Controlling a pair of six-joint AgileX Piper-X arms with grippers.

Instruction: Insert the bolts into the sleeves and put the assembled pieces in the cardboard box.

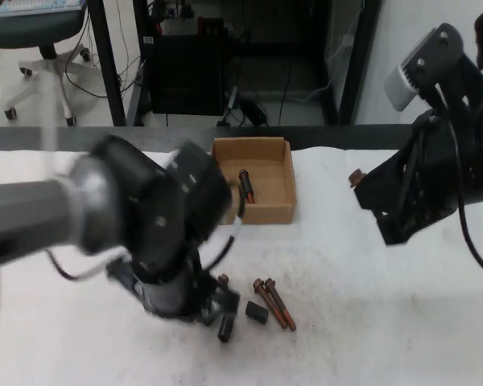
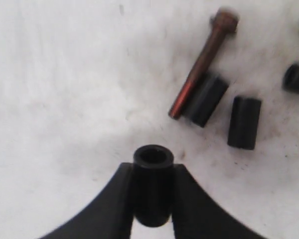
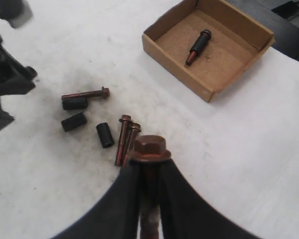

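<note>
My left gripper [image 2: 153, 174] is shut on a black sleeve [image 2: 153, 194], held just above the white cloth near the loose parts. Close by lie a copper bolt [image 2: 202, 64] and more black sleeves [image 2: 244, 122]. My right gripper [image 3: 149, 167] is shut on a copper bolt [image 3: 149, 148], hex head outward, held high over the bench to the right of the cardboard box [image 1: 278, 211]. An assembled bolt and sleeve [image 3: 198, 47] lies inside the box [image 3: 174, 55]. Two loose bolts [image 1: 274, 303] lie side by side at the front centre.
The left arm [image 1: 137, 217] hangs low over the front left of the cloth, just left of the loose parts. One sleeve [image 1: 257, 312] lies beside the bolt pair. A dark bench edge [image 1: 330, 135] runs behind the box, with a chair and cables beyond.
</note>
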